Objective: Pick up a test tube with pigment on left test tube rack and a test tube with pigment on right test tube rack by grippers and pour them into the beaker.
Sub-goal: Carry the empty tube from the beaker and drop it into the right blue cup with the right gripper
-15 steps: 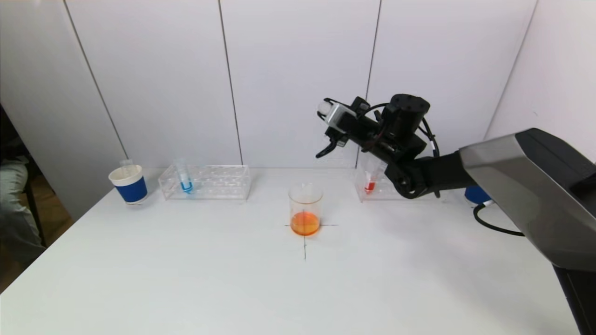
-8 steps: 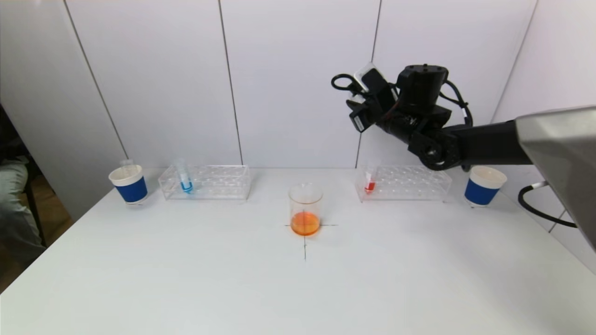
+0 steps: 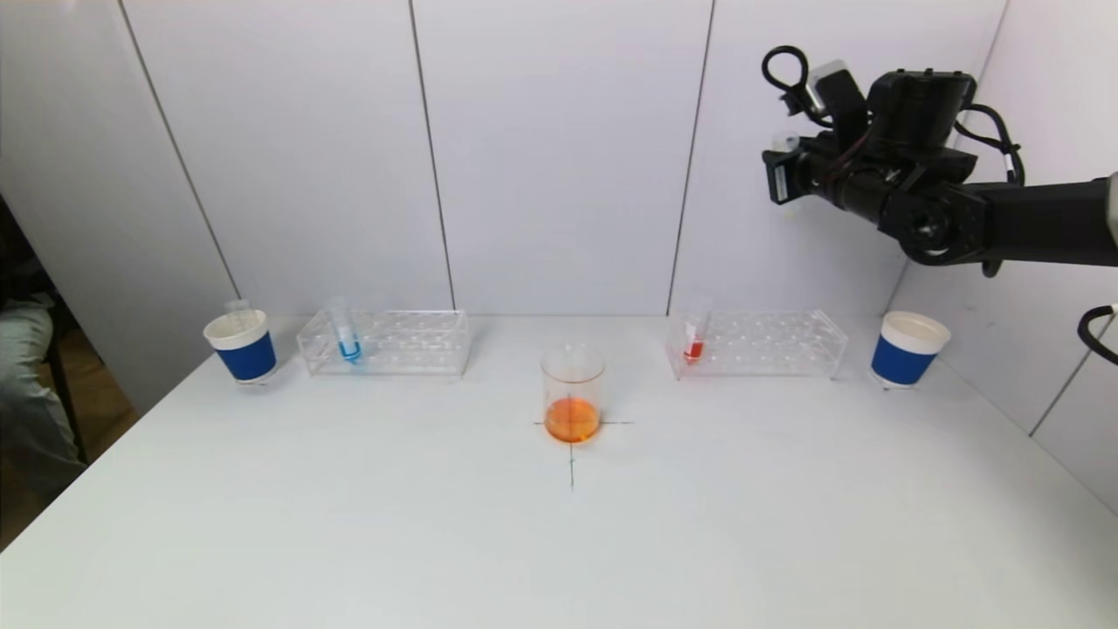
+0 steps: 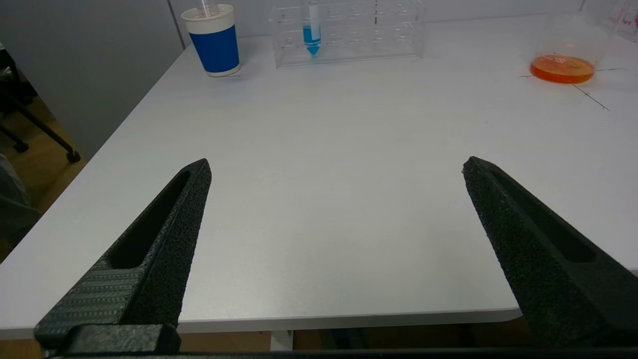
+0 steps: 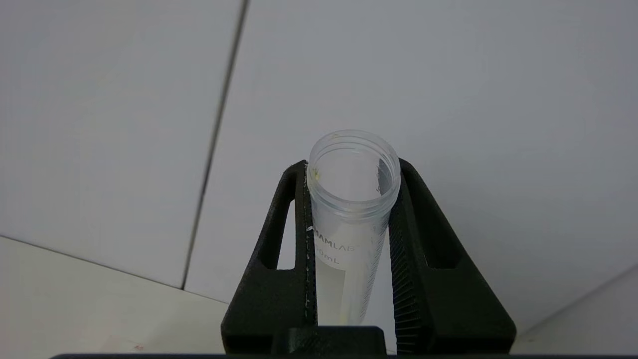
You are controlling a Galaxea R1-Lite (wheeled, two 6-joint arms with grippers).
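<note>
My right gripper (image 5: 353, 167) is shut on a clear, emptied test tube (image 5: 349, 214), its open mouth facing up. In the head view that gripper (image 3: 783, 170) hangs high at the back right, above the right rack (image 3: 758, 343), which holds a tube with red pigment (image 3: 694, 341). The beaker (image 3: 572, 389), orange liquid at its bottom, stands mid-table on a cross mark. A tube with blue pigment (image 3: 347, 336) stands in the left rack (image 3: 384, 342). My left gripper (image 4: 335, 162) is open and empty over the table's near left edge, outside the head view.
A blue-and-white paper cup (image 3: 242, 347) with an empty tube in it stands left of the left rack. A second cup (image 3: 907, 349) stands right of the right rack. White wall panels close off the back and right side.
My right arm rose and swung to the right, away from above the beaker, carrying the tube. This uncovered the right rack and the right cup. The left gripper stayed still.
</note>
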